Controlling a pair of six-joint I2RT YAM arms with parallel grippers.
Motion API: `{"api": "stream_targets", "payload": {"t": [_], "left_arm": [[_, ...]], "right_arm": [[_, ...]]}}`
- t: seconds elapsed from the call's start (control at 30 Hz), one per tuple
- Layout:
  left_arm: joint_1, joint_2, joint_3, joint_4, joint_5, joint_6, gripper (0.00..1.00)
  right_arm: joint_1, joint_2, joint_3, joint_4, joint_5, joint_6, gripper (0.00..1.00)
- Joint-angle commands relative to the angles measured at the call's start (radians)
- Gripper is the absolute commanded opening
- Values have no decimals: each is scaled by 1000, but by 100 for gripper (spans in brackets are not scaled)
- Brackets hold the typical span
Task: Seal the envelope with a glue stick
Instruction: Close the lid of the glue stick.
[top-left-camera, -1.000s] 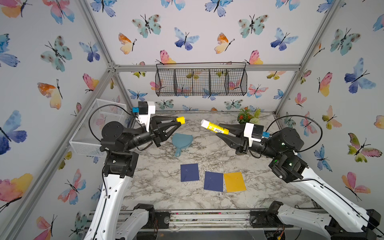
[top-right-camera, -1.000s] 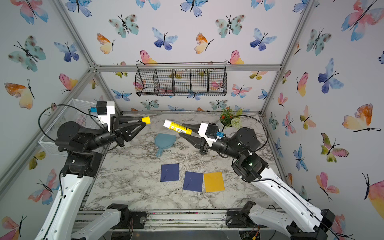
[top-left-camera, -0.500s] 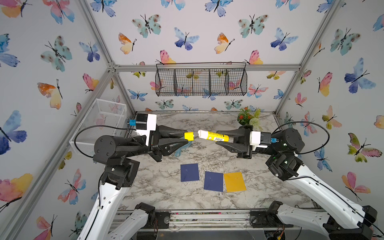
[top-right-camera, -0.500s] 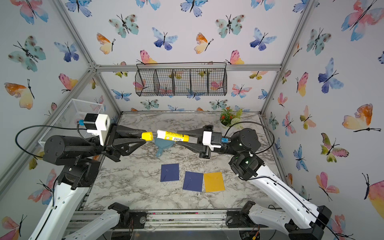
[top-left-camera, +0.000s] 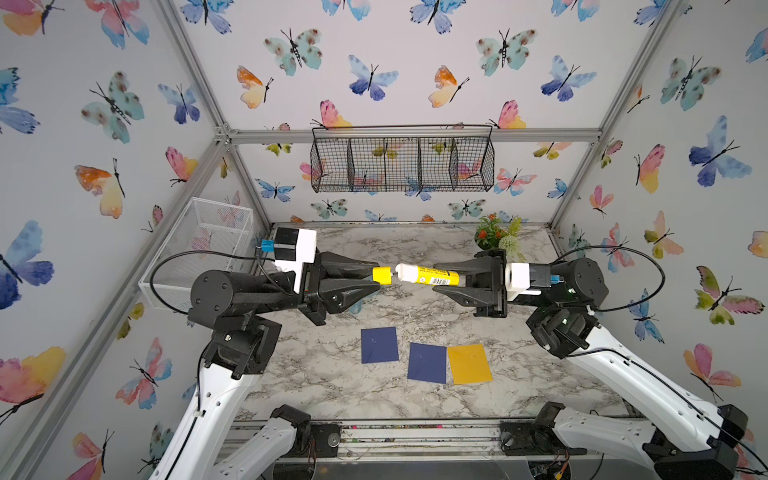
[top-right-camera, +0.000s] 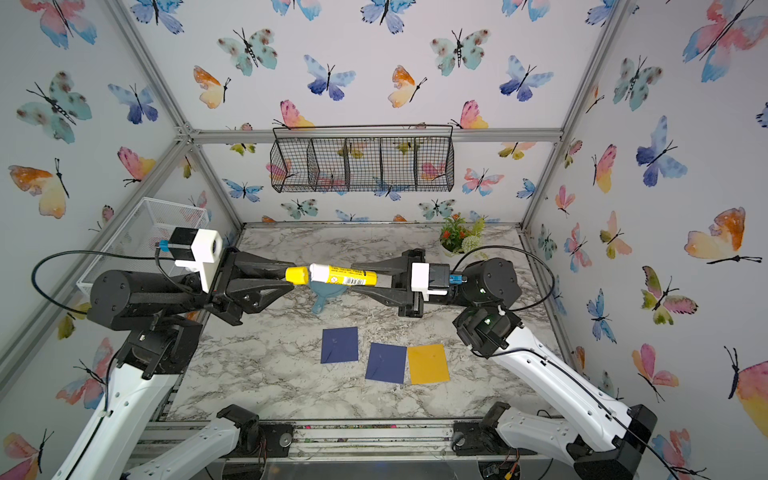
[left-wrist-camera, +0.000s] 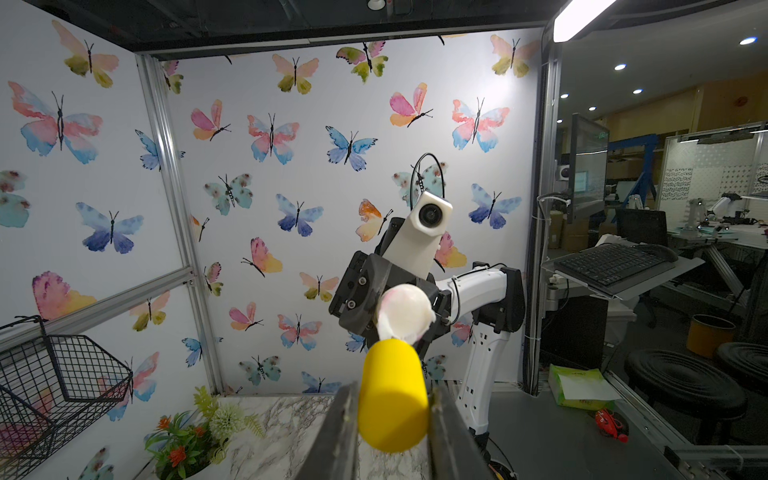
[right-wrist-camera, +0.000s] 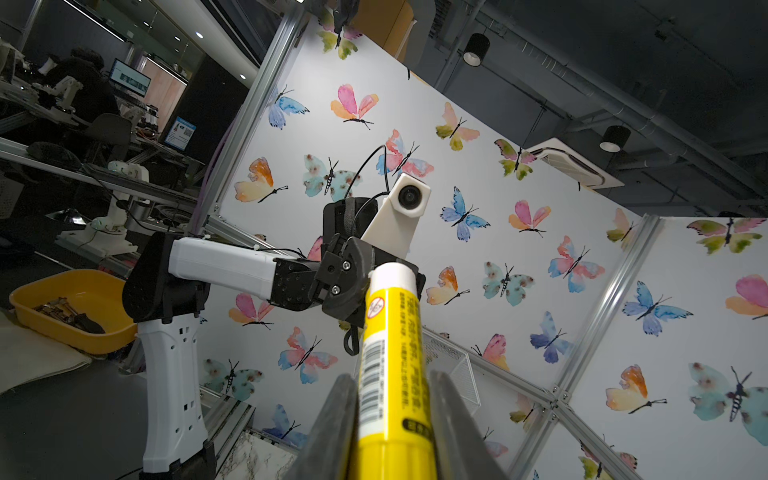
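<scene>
Above the marble table, the right gripper was clamped on the yellow glue stick, held level with its white tip bare, while the left gripper was clamped on the yellow cap just beside that tip.

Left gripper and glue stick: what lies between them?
The yellow cap, held by the left gripper, facing the glue stick; shown in both top views.

Bare marble fronts the envelopes; plant and wire basket crowd the back.
</scene>
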Motion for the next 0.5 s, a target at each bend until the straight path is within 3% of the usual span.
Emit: {"api": "stream_targets", "payload": {"t": [0.0,0.47], "left_arm": [[-8,0,21,37,-12,6,6],[-34,-4,26,74,-8,3,6]], "right_arm": [[-3,9,24,76,-33,52,2],[-3,21,16,137,-82,108,2]]}}
